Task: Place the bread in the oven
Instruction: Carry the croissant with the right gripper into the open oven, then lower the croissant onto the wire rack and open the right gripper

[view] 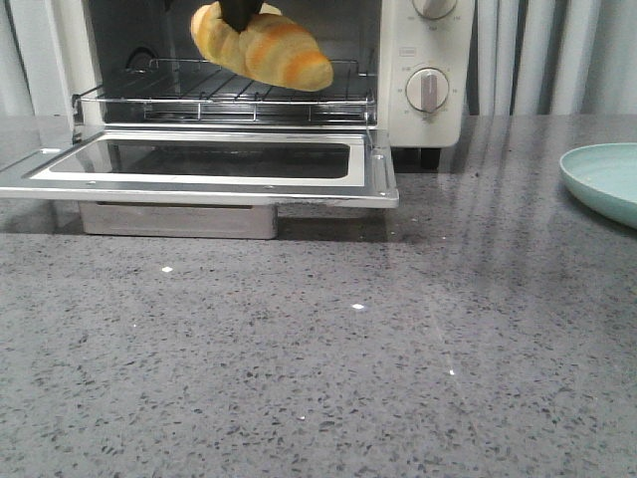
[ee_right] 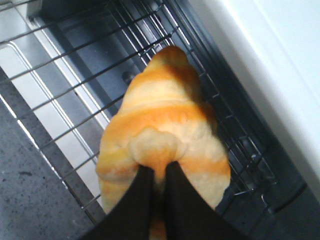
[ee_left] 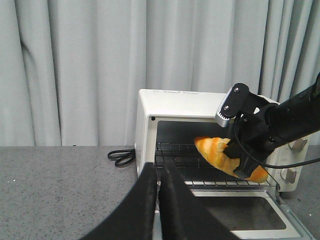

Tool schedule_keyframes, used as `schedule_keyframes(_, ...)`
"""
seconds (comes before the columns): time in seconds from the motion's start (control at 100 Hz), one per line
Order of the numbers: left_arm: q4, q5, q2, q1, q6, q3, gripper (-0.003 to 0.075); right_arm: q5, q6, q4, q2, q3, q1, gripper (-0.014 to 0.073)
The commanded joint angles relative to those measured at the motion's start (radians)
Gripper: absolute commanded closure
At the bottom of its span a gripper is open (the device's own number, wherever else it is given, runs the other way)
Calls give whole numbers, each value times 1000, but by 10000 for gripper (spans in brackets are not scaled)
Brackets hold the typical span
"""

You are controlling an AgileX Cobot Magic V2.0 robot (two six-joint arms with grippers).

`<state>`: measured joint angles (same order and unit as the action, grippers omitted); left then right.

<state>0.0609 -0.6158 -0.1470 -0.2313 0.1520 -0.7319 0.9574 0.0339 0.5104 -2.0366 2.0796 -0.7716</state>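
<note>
- One curtain [ee_left: 90,65], pale grey and pleated, hangs behind everything as the backdrop.
- One table [view: 318,378], a grey speckled stone-like top with small white flecks and a faint sheen.
- One oven [ee_left: 150,120], cream-white, stands at the back of the table; its one glass door [view: 199,164] lies open and flat, and one wire rack [view: 229,100] is pulled partly forward in the opening.
- One plate [view: 607,179], pale green, sits on the table to the right of the oven, cut off by the frame edge.
- One bread [view: 269,48], golden with orange stripes, hangs just above the rack at the oven mouth, tilted with its right tip lower.
- One black cable [ee_left: 121,157] lies coiled on the table beside the oven.
- Two knobs [view: 428,90] sit on the oven's right panel, one above the other.
- Two grippers: the right gripper [ee_right: 155,172] is clamped on the bread from above; the left gripper [ee_left: 159,175] is off to the side with fingers pressed together, holding nothing.
</note>
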Motion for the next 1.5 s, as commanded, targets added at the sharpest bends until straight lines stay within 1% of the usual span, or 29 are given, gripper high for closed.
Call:
schedule_keyframes(0.0, -7, 74, -15, 2, 8, -29, 742, -83, 5, 49, 61, 32, 13, 661)
schedule_keyframes(0.08, -7, 74, -15, 2, 8, -29, 742, -105, 5, 50, 61, 32, 16, 661)
schedule_keyframes(0.44, -7, 74, -15, 2, 8, -29, 742, -86, 5, 50, 61, 32, 16, 654)
schedule_keyframes(0.51, -7, 74, -15, 2, 8, -29, 742, -86, 5, 50, 61, 32, 16, 622)
schedule_keyframes(0.68, -7, 74, -15, 2, 8, -29, 742, -86, 5, 50, 61, 32, 16, 497)
schedule_keyframes(0.89, -7, 74, -15, 2, 8, -29, 742, -89, 5, 50, 61, 32, 16, 440)
schedule_keyframes(1.07, -7, 74, -15, 2, 8, -29, 742, -89, 5, 50, 61, 32, 16, 435)
schedule_keyframes(1.12, -7, 74, -15, 2, 8, -29, 742, -89, 5, 50, 61, 32, 16, 414)
schedule_keyframes(1.24, -7, 74, -15, 2, 8, -29, 742, -89, 5, 50, 61, 32, 16, 309)
schedule_keyframes(1.31, -7, 74, -15, 2, 8, -29, 742, -89, 5, 50, 61, 32, 16, 266)
schedule_keyframes(1.49, -7, 74, -15, 2, 8, -29, 742, -90, 5, 50, 61, 32, 16, 259)
